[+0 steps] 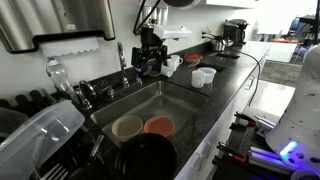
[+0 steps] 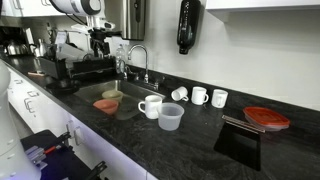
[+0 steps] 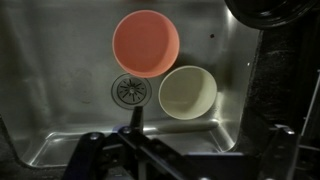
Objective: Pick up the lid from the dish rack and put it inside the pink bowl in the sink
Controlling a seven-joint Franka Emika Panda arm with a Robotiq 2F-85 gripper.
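Gripper, fully open, is hovering over the sink, pink bowl at twelve o'clock; reaching the dish rack is coming next

Dark gripper, half beyond the wrist view's bottom edge (jaws indistinct)

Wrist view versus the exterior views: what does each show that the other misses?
Only the wrist view shows the drain in the sink floor, looking straight down. Only the exterior views show the faucet, the dish rack and the white mugs. Both show the pink bowl beside the beige bowl in the sink.
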